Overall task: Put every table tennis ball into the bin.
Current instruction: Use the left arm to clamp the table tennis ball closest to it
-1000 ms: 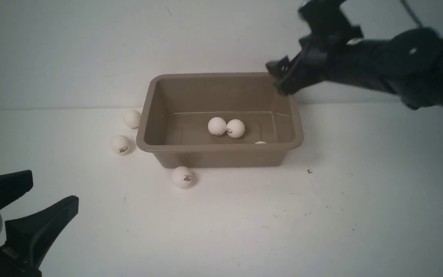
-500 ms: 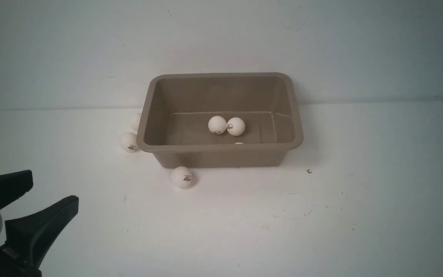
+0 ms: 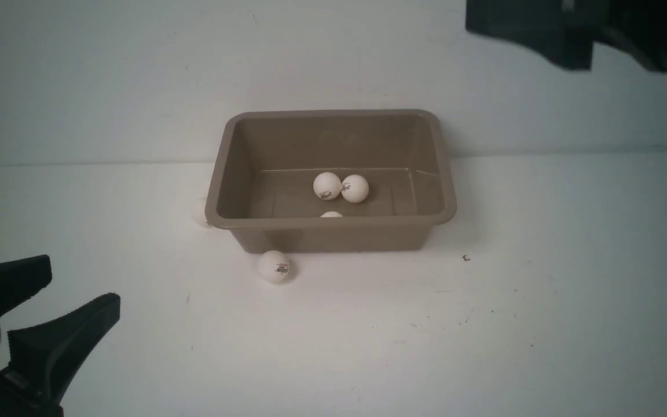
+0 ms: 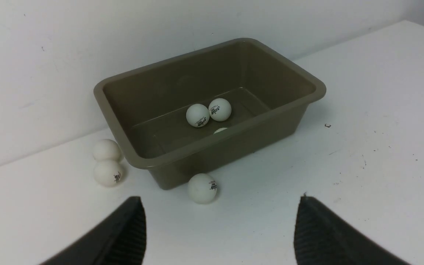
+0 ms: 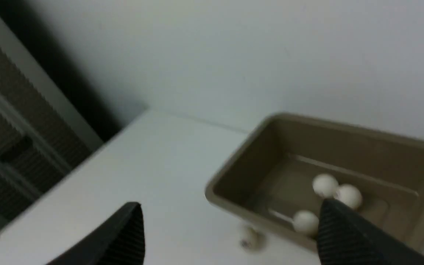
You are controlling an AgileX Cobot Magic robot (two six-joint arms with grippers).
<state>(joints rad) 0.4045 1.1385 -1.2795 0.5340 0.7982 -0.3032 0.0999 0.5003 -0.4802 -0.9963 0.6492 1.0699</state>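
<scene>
Matte black, tapered left pincer; finely ribbed pads; right pincer alike

Logos on balls: too sm. to read.

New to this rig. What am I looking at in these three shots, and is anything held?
A two-armed robot, each arm ending in a black two-finger gripper. One picture looks forward from between the arms; the other two come from cameras on the wrists. On the white table stands a grey-brown rectangular plastic bin with three small white table tennis balls inside. Three more lie outside: one in front, two by its left side. The left gripper and the right gripper both stand open, holding nothing.
</scene>
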